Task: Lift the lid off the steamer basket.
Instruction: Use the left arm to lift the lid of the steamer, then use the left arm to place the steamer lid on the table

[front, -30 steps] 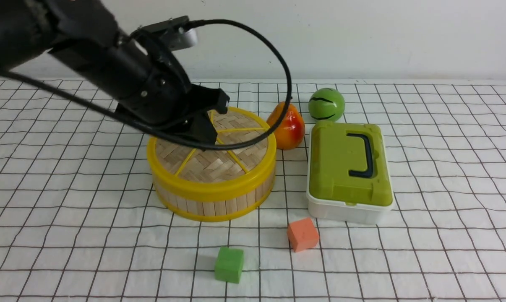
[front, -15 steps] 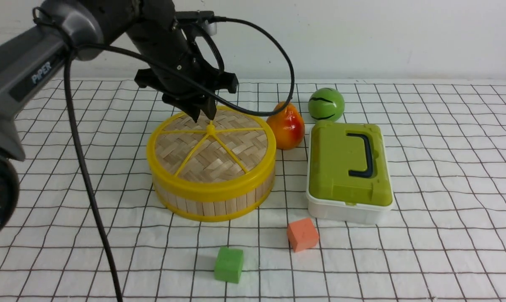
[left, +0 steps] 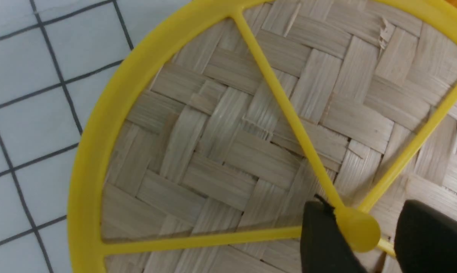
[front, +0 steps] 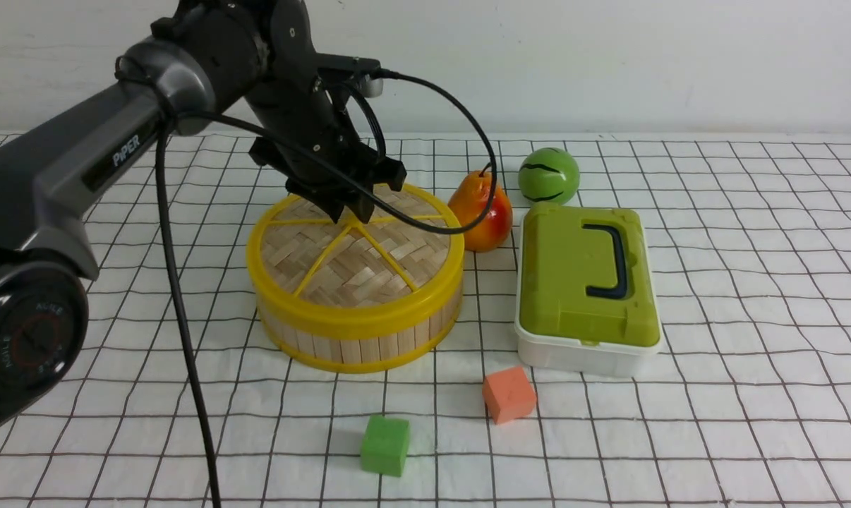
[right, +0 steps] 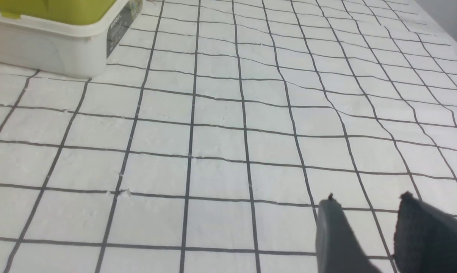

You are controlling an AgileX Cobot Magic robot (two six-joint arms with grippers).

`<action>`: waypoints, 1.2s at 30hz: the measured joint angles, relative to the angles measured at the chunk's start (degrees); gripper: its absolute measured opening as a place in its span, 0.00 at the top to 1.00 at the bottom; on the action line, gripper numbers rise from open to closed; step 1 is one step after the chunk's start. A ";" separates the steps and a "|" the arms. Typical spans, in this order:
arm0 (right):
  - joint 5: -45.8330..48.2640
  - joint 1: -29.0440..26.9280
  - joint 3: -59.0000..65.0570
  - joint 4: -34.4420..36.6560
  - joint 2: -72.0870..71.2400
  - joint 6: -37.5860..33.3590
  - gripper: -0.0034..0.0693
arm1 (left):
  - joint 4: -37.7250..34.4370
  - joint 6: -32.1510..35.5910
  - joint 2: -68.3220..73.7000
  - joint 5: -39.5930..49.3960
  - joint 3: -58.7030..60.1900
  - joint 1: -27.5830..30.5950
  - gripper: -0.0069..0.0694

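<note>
The lid (front: 355,261), woven bamboo with a yellow rim and spokes, sits flat on the steamer basket (front: 358,339) left of the table's middle. My left gripper (front: 351,212) points down onto the lid's centre. In the left wrist view the lid (left: 213,151) fills the frame. There the left gripper (left: 365,204) is open, its jaws on either side of the yellow centre knob (left: 357,229). One finger touches the knob and the other stands apart. My right gripper (right: 368,198) is open and empty above bare checked cloth. It is out of the front view.
An orange-red fruit (front: 482,212) stands against the basket's far right side, with a green ball (front: 549,176) behind it. A white box with a green lid (front: 588,282) lies to the right and also shows in the right wrist view (right: 61,49). An orange cube (front: 509,394) and a green cube (front: 385,444) lie in front.
My left arm has moved from nearer me to above the lid's centre. The gripper has then come down until its jaws straddle the centre knob. The lid has not moved.
</note>
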 joint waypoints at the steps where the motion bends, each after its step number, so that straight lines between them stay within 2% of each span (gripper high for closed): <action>1: 0.00 0.00 0.00 0.00 0.00 0.00 0.62 | -0.33 0.85 0.31 -0.12 0.00 0.00 0.57; 4: 0.00 0.00 0.00 0.00 0.00 0.00 0.62 | -0.33 1.67 0.60 -0.18 0.00 0.00 0.61; 8: 0.00 0.00 0.00 0.00 0.00 0.00 0.62 | -0.10 1.96 0.77 -0.20 -0.23 0.00 0.77; 17: 0.00 0.00 0.00 0.00 0.00 0.00 0.62 | 1.78 0.90 -3.25 1.03 -3.86 -0.04 0.77; 23: 0.00 0.00 0.00 0.00 0.00 0.00 0.62 | 12.42 -1.21 -16.38 2.07 -6.24 0.81 0.77; 25: 0.00 0.00 0.00 0.00 0.00 0.00 0.62 | 16.54 -3.04 -19.49 4.16 -6.18 3.25 0.77; 30: 0.00 0.00 0.00 0.00 0.00 0.00 0.62 | 18.19 -8.17 -20.83 7.30 -2.46 11.70 0.77; 31: 0.00 0.00 0.00 0.00 0.00 0.00 0.62 | 17.47 -10.03 -20.18 6.15 1.77 15.38 0.77; 32: 0.00 0.00 0.00 0.00 0.00 0.00 0.62 | 17.47 -10.21 -20.09 5.90 2.38 15.80 0.77; 33: 0.00 0.00 0.00 0.00 0.00 0.00 0.62 | 17.14 -12.01 -18.90 2.80 8.22 19.15 0.77; 36: 0.00 0.00 0.00 0.00 0.00 0.00 0.62 | 17.34 -15.52 -15.84 -3.20 16.85 22.33 0.77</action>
